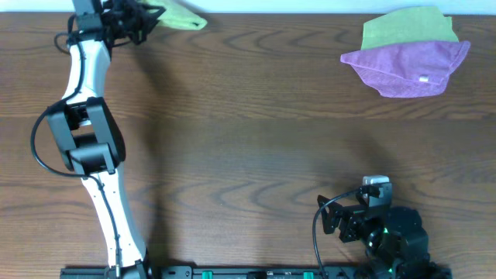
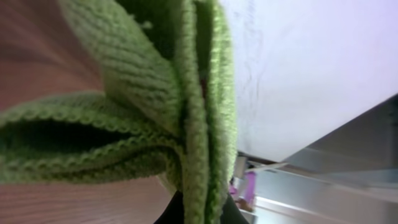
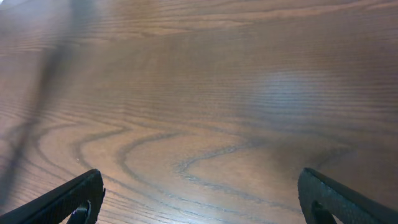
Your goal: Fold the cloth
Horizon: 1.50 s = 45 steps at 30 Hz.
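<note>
The lime-green cloth (image 1: 180,17) is bunched at the far left edge of the table, partly lifted. My left gripper (image 1: 147,17) is shut on it. In the left wrist view the cloth (image 2: 124,81) covers the middle and part of the left of the frame in thick folds, and a pinched edge runs down between the dark fingertips (image 2: 202,214). Its white tag is not visible. My right gripper (image 1: 370,203) is at the near right of the table, far from the cloth. In the right wrist view its jaws (image 3: 199,186) are wide open with only bare wood between them.
A purple cloth with a white tag (image 1: 407,66) lies at the far right, on top of a second green cloth (image 1: 407,27). The wooden table (image 1: 256,147) ends just beyond the held cloth, with a white wall (image 2: 298,68) behind.
</note>
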Tool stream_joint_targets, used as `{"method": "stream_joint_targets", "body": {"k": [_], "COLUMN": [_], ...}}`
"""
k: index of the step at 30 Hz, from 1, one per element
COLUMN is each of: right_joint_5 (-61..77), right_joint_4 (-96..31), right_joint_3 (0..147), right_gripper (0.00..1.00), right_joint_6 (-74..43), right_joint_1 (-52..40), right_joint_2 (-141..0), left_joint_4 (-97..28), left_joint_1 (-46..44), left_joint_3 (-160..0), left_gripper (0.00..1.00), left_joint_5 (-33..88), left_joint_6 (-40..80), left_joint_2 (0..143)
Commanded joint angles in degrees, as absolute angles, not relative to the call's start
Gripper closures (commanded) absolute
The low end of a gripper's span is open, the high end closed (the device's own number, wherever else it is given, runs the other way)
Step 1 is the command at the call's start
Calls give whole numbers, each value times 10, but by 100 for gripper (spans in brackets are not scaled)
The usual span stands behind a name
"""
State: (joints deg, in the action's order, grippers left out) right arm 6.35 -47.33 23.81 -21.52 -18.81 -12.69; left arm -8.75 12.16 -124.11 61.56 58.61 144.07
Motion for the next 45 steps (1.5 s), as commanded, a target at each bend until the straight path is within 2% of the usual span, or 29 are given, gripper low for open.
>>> {"method": "stream_joint_targets", "body": {"k": [1, 9, 18, 31, 45], "right_joint_5": [58, 58, 58, 58, 58], "right_joint_4": [-474, -474, -474, -474, -474], "right_joint_3": [238, 238, 238, 238, 238], "right_gripper": [1, 1, 1, 1, 1], "right_joint_6": [-223, -223, -223, -223, -223], "right_joint_1": [-183, -183, -183, -183, -183], "right_joint_2": [-124, -124, -124, -124, -124], "left_joint_4": [-81, -108, -239, -346, -448], "left_joint_1": [141, 152, 153, 154, 155], "left_joint_3": [-1265, -1265, -1265, -1265, -1265], "left_gripper": [94, 95, 94, 94, 94], "left_joint_5": [672, 645, 537, 428, 364], "left_joint_6": [609, 538, 413, 317, 213], "left_joint_2": [1449, 1449, 1449, 1449, 1449]}}
